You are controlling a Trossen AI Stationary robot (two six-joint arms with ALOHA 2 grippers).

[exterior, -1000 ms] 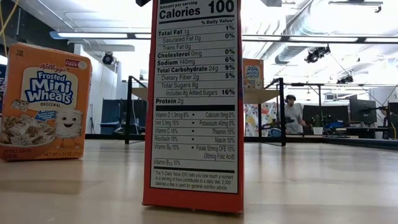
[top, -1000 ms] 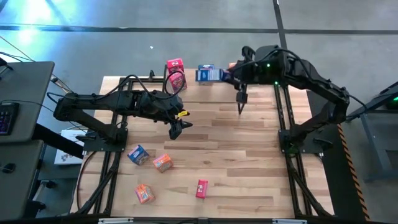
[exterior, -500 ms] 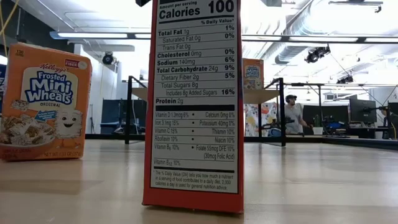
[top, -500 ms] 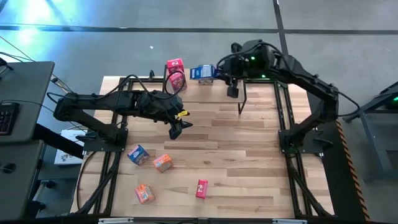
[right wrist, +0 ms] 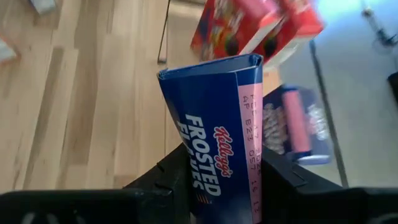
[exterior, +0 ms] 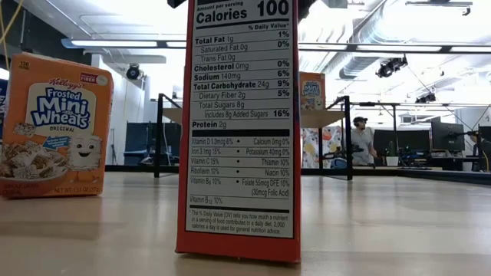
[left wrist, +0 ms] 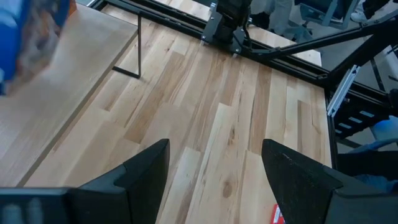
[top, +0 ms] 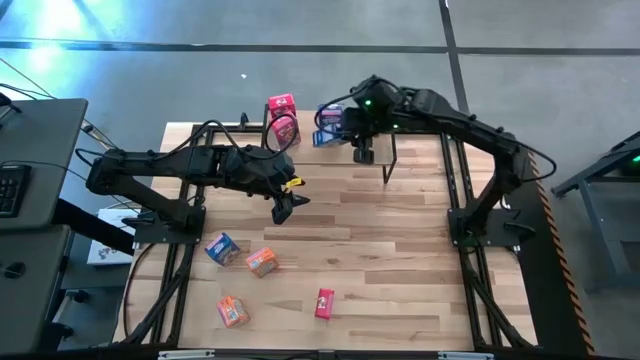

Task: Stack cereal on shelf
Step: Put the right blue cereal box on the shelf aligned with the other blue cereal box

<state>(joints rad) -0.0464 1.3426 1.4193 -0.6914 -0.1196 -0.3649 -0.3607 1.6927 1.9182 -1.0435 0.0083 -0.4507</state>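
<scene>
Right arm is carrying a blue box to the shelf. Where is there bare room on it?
The right tool holds the blue box over the shelf. Its far-left corner is crowded: red boxes, another blue box. The board right of them looks bare, as does mid-table beyond the idle left tool.

Left arm reaches in from the table's left side, roughly level, forearm angled toward mid-table. Left gripper (top: pixel 283 210) points down over the boards, fingers (left wrist: pixel 140 171) spread apart with nothing between them. Right arm rises from its base at the table's right edge, elbow bent, forearm stretched across to the far edge near centre. Right gripper (top: pixel 335 124) clamped on a blue cereal box (right wrist: pixel 214 155), one dark finger on each side of it.
</scene>
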